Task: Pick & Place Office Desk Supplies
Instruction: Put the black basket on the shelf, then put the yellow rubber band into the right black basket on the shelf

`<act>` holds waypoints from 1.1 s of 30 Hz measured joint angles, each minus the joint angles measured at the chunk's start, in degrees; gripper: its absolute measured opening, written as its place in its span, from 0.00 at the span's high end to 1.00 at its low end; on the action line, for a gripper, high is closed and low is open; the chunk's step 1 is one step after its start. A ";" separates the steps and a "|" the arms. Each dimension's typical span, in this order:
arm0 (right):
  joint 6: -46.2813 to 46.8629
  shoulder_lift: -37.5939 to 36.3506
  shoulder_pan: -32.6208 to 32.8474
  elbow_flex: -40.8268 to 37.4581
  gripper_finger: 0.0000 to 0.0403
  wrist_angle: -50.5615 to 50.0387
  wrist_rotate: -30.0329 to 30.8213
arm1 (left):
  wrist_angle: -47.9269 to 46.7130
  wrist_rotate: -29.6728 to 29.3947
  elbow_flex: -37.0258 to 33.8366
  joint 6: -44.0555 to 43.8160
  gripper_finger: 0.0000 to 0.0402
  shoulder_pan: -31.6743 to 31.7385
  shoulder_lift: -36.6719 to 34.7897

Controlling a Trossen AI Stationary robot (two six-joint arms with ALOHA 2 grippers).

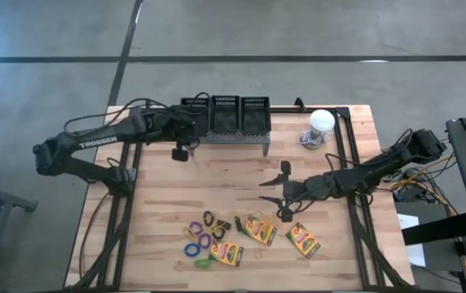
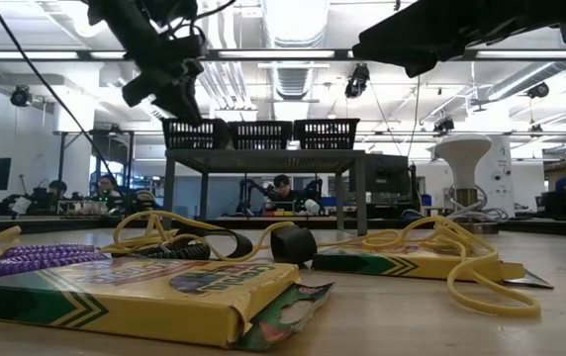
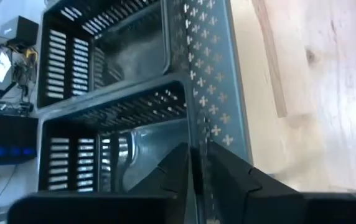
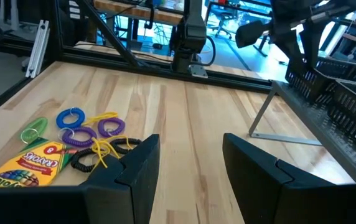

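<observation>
Mesh bins [image 1: 225, 114], left one partly behind left tool [image 1: 191, 122]

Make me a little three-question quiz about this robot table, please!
1. True or false: the three black mesh bins stand on top of the grey perforated metal stand.
2. Which gripper is over the bins? A) left gripper B) right gripper
3. Fill in: the flat yellow-and-green crayon boxes lie on the wooden ____.

Key: 1 true. 2 A; it sits at the leftmost bin, while the right one hangs with its jaws open above bare wood. 3 table.
</observation>
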 joint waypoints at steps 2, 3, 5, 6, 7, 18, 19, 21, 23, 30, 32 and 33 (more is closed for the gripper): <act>0.10 0.00 0.00 0.00 0.58 0.06 0.00 | 1.24 0.00 0.00 0.02 0.82 0.00 0.10; 0.10 0.00 0.00 0.00 0.58 0.04 0.00 | 1.93 0.00 0.00 0.02 0.81 0.03 -0.03; 0.10 0.00 0.00 0.00 0.58 0.04 0.00 | 3.56 -0.02 0.00 0.04 0.79 0.07 -0.30; 0.09 0.00 0.00 -0.02 0.58 0.04 0.00 | 4.66 -0.02 0.00 0.02 0.77 0.05 -0.33; 0.08 0.00 0.00 -0.03 0.58 0.04 0.00 | 5.25 -0.02 0.00 0.02 0.76 0.04 -0.35; -0.12 0.02 0.01 -0.11 0.58 -0.09 0.00 | 1.92 -1.27 4.47 -11.12 0.66 -2.99 -4.41; -0.12 0.02 0.02 -0.11 0.58 -0.11 0.00 | 0.20 -2.03 5.43 -13.51 0.66 -3.38 -5.13; -0.01 0.02 0.01 -0.11 0.58 -0.32 0.00 | -3.57 -4.07 6.96 -19.49 0.67 -3.94 -6.62; 1.06 0.02 0.02 -0.15 0.58 -0.77 0.00 | -6.51 -4.52 7.69 -26.13 0.68 -4.33 -8.22; 2.90 0.09 -2.16 0.19 0.57 -10.47 -1.52 | -0.33 -2.51 -5.19 -36.84 0.77 -16.30 -13.60; 3.82 0.07 -3.24 0.59 0.56 -13.03 -6.75 | 7.91 -3.38 -11.04 -39.78 0.80 -22.14 -13.95; 4.36 0.07 -3.62 0.93 0.55 -15.10 -10.25 | 13.21 -4.23 -14.16 -40.74 0.81 -25.24 -13.81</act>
